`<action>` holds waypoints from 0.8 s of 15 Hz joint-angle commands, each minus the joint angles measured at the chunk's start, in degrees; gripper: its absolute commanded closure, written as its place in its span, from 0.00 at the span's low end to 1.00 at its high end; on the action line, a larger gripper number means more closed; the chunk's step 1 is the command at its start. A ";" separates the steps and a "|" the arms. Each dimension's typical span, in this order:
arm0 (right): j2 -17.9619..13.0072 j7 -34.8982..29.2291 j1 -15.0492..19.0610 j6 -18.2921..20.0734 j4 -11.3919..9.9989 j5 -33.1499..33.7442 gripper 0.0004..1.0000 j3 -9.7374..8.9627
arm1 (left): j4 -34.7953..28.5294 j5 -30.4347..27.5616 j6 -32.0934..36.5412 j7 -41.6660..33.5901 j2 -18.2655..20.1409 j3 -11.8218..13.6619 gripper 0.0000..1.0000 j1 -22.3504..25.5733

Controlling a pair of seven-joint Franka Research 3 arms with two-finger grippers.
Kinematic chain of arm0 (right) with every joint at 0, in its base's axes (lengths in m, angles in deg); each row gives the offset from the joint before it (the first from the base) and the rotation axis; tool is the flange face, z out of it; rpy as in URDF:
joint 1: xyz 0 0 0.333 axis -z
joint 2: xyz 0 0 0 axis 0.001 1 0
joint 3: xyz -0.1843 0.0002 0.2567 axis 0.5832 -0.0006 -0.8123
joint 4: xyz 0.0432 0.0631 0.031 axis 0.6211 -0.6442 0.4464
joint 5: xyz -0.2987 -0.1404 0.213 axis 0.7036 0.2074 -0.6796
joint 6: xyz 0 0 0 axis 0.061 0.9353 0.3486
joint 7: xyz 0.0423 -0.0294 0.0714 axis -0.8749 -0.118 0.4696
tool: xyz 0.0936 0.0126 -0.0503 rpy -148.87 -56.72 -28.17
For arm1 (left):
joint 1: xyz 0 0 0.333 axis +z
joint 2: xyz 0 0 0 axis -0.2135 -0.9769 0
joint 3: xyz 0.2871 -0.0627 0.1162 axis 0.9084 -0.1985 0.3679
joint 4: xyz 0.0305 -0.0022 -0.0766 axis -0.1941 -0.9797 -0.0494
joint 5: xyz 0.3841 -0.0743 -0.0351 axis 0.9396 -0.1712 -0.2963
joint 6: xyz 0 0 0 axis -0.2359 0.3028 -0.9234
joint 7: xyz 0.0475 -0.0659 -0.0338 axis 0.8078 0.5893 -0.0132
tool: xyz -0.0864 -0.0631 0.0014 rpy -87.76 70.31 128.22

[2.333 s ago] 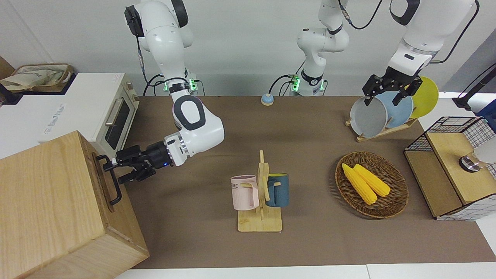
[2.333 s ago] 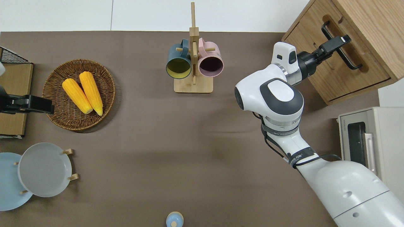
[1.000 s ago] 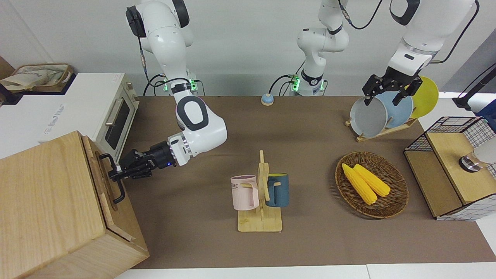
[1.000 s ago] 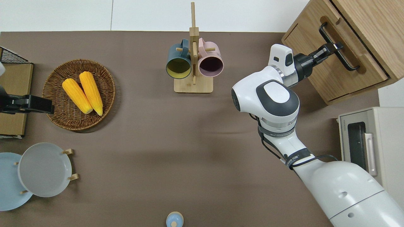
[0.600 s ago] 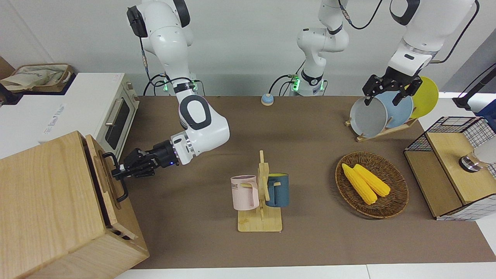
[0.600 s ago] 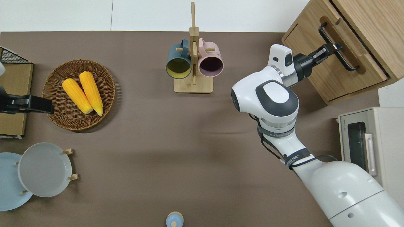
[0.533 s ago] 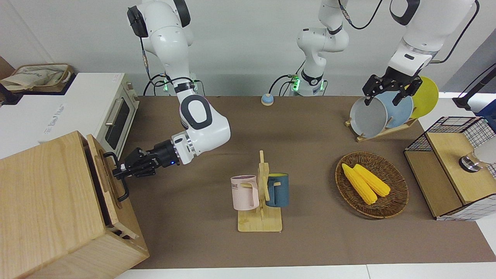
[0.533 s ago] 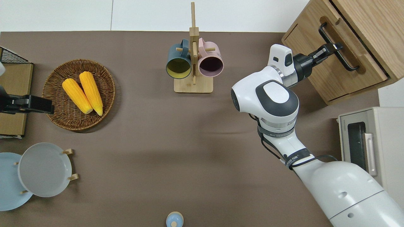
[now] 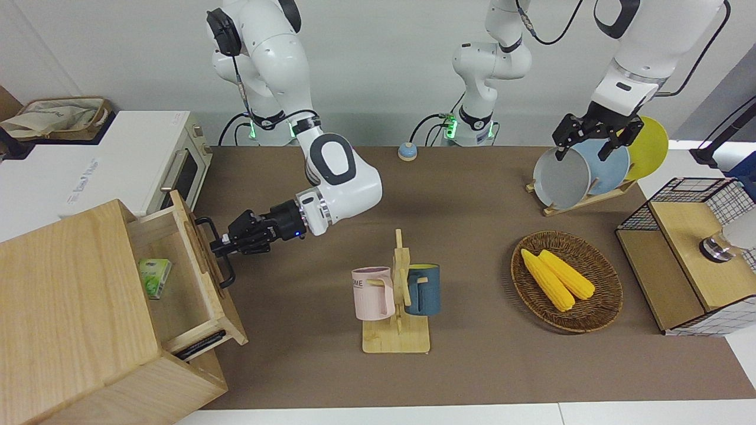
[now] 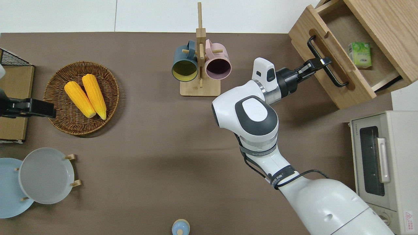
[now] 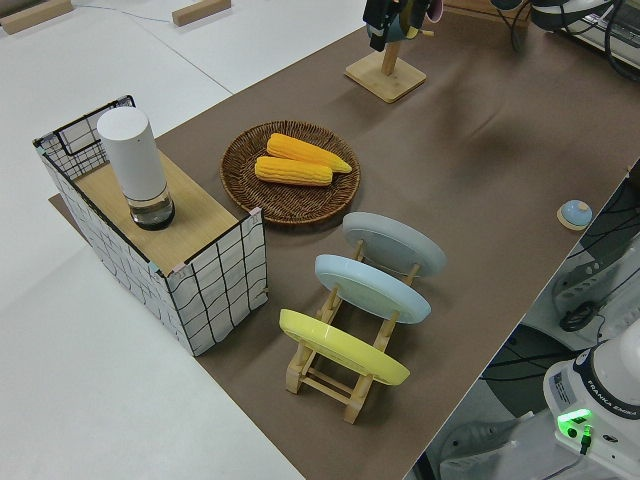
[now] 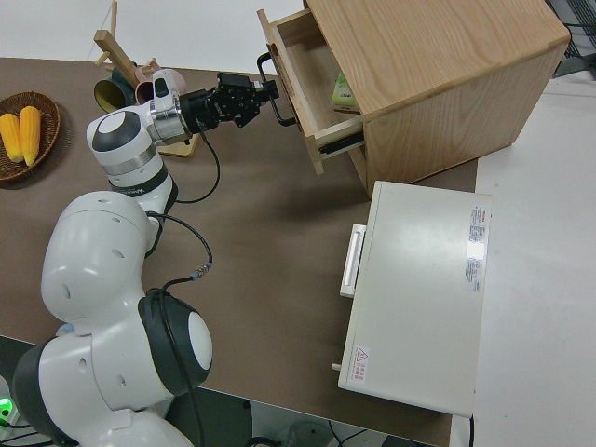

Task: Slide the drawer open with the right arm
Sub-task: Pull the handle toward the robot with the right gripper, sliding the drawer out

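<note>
Item: cabinet (image 9: 71, 313), pale wood box, at the worktop (image 10: 156, 137) corner by the right arm's end, on the edge farthest from the robots. Item: drawer (image 10: 339, 62), drawn well out of the cabinet, floor exposed; the sliding looks largely done, with at most a last stretch of travel and the release of the handle left, though how far the runners reach cannot be read. Item: right arm (image 10: 258, 117), stretched from the robots' edge toward that corner. Item: right gripper (image 10: 318, 63), clamped on the black handle (image 10: 326, 67) near its middle, fingers pressed to the bar. Item: left arm, parked; its gripper (image 9: 595, 139) is open. Item: small green carton (image 10: 360, 54), lying inside the drawer. View notes: the overhead view gives the drawer's angle to the worktop edge and part of its floor; the right side view shows the metal runner (image 12: 337, 142) under the drawer's side and the toaster oven (image 12: 419, 298) next to the cabinet on the robots' side; the front view shows the gripper's blue light; the left side view shows none of the drawer.
</note>
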State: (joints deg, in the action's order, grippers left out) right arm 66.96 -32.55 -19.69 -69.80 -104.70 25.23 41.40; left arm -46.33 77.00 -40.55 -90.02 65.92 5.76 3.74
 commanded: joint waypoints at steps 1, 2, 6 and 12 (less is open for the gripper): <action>-0.34 3.25 -2.42 1.12 0.07 -0.03 1.00 -0.08 | 1.17 0.72 -0.02 -0.43 -0.76 0.95 0.00 -0.99; -0.34 3.33 -3.12 1.48 0.15 -0.47 1.00 -0.08 | 1.17 0.72 -0.02 -0.43 -0.76 0.95 0.00 -0.99; -0.34 3.51 -5.23 3.15 0.33 -2.06 1.00 -0.08 | 1.17 0.72 -0.02 -0.43 -0.76 0.95 0.00 -0.99; -0.25 3.69 -9.28 5.17 0.50 -4.60 1.00 -0.08 | 1.17 0.72 -0.02 -0.43 -0.76 0.95 0.00 -0.99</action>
State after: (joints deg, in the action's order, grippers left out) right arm 66.93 -32.55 -25.94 -64.80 -104.68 21.92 41.42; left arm -46.33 77.00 -40.55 -90.02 65.92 5.76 3.74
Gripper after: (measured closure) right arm 0.824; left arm 0.004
